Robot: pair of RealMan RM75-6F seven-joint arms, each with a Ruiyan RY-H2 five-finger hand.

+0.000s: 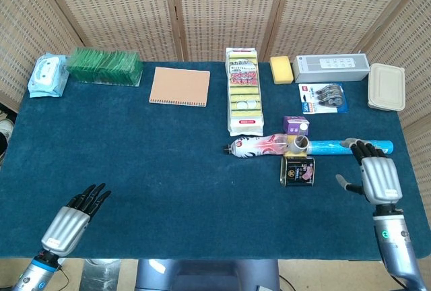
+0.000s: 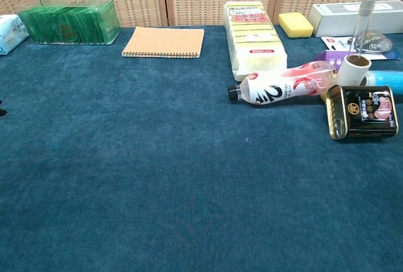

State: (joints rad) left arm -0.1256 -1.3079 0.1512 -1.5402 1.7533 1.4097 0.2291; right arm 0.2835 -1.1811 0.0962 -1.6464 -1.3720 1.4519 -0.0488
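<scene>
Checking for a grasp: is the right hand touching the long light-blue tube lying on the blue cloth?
Apart. The head view shows the right hand's fingertips over the light-blue tube; the hand hovers well above it.

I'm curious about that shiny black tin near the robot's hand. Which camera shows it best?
The chest view: the black tin is close, lying on its side, with its label and gold rim plain. The head view shows the tin small, from above, left of the right hand.

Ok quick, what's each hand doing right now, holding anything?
Left hand: open, holding nothing, over the near left of the table.
Right hand: open, holding nothing, above the right part of the blue tube.
</scene>
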